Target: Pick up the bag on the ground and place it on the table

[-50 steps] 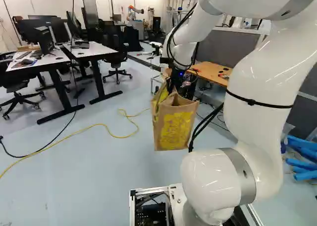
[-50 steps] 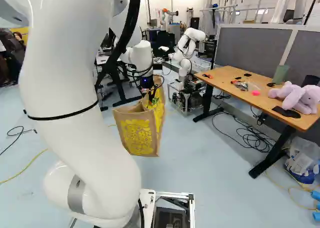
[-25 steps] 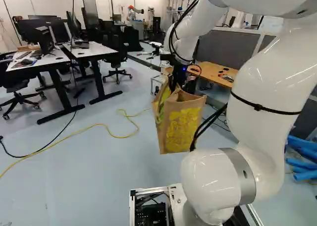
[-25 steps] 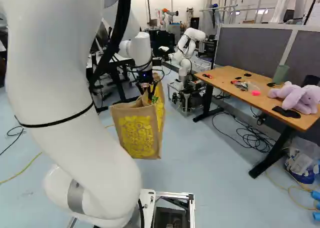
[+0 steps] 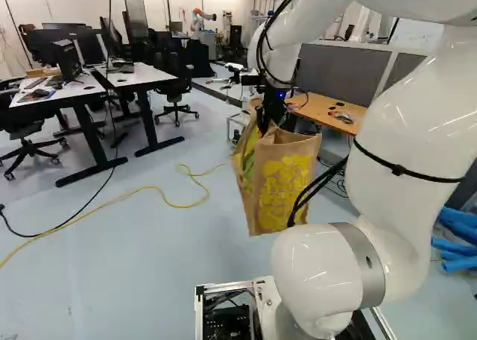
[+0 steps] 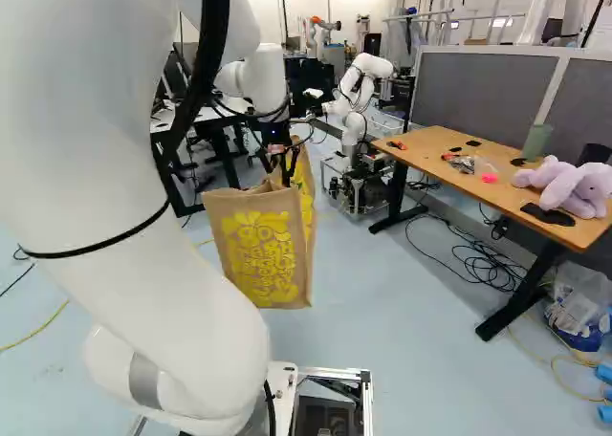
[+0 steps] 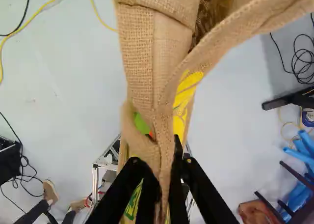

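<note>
My gripper (image 5: 270, 122) hangs at the top of the brown burlap bag (image 5: 283, 187), which has yellow print. The right base view shows the same bag (image 6: 260, 250) dangling from the gripper above the floor, left of the wooden table (image 6: 497, 197). In the wrist view the gripper (image 7: 168, 172) is shut on a fold of the bag's rim (image 7: 162, 111), one black finger on each side. The bag's mouth gapes ahead of the fingers.
A purple plush toy (image 6: 566, 185), a green cup (image 6: 536, 141) and small items lie on the wooden table. Another robot (image 6: 356, 97) stands beyond its far end. Black cables (image 6: 483, 264) lie beneath it. White desks (image 5: 134, 75) stand at the left of the left base view.
The arm has swung, carrying the held bag rightward in the left base view and slightly leftward in the right base view; the bag looks larger, nearer the base. The base has stayed put.
</note>
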Controlling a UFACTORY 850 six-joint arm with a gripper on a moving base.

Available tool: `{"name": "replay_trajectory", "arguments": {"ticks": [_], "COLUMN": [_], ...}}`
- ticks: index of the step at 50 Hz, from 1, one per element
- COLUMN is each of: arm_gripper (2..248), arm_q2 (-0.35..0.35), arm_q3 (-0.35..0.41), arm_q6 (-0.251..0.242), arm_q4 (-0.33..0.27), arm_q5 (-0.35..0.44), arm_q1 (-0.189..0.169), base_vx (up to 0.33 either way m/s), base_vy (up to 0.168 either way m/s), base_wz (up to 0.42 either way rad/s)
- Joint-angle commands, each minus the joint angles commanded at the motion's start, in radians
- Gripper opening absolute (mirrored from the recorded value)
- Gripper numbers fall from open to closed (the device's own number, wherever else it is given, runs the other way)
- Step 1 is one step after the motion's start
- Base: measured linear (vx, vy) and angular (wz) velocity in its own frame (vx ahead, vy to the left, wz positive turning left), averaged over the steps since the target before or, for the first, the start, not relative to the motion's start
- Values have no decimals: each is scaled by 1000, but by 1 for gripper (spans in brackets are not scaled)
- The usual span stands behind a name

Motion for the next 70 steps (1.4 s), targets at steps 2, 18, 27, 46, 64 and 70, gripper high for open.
{"name": "replay_trajectory", "arguments": {"ticks": [2, 18, 27, 46, 64, 70], "arm_gripper": [25, 25, 25, 25, 25, 25], "arm_q2": [4, 39, 59, 100, 133, 142], "arm_q3": [-2, -21, -31, -56, -84, -95], "arm_q6": [0, 0, 0, 0, 0, 0], "arm_q4": [-3, -22, -27, -28, -28, -28], "arm_q5": [-11, -83, -118, -178, -209, -212], "arm_q1": [0, 2, 6, 21, 40, 46], "base_vx": [0, 0, 0, 0, 0, 0], "base_vy": [0, 0, 0, 0, 0, 0], "base_wz": [0, 0, 0, 0, 0, 0]}}
